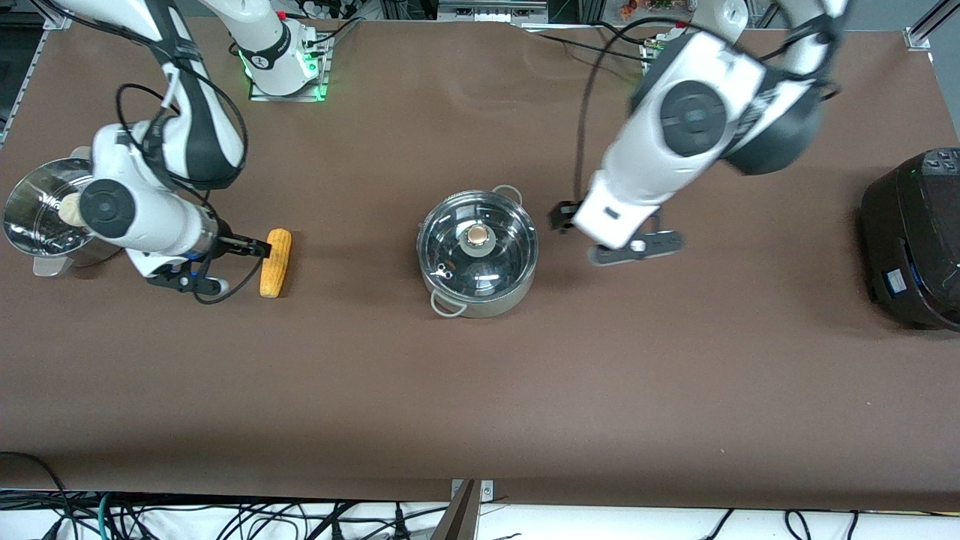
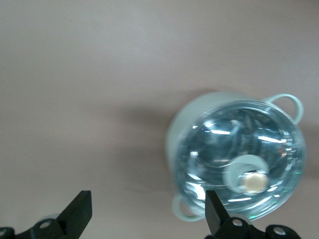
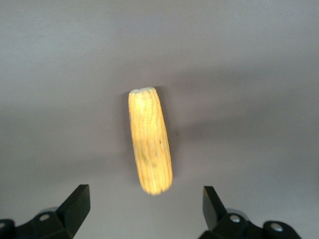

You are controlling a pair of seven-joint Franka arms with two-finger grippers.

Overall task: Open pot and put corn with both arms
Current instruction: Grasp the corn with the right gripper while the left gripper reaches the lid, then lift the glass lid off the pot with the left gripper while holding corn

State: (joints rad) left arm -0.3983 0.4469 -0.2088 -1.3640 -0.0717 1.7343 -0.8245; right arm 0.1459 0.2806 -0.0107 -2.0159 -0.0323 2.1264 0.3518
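A shiny round stainless-steel pot [image 1: 478, 259] with two small loop handles sits near the centre of the front view on the matte brown table [image 1: 480, 390]. Its domed glass lid [image 1: 477, 247] is on, reflective, topped by a tan knob [image 1: 476, 235]. The tapered yellow-orange corn cob [image 1: 275, 262], its surface ribbed with kernel rows, lies flat on the table in the left-centre of that frame, toward the right arm's end.

The right gripper [image 1: 259, 247] hangs well above the table, its tips short of the cob; the right wrist view shows its black fingers [image 3: 75, 206] spread wide, the corn [image 3: 150, 147] lying whole between and ahead of them, untouched. The left gripper [image 1: 561, 216] hovers beside the pot, largely masked by its white wrist in the front view; the left wrist view shows its fingers [image 2: 77, 211] spread, the lidded pot [image 2: 237, 159] ahead.

A steel steamer pot [image 1: 45, 217] with a white bun [image 1: 71, 208] is partly hidden by the right arm. A large black cooker [image 1: 911, 240] is cut off at the frame's right edge.
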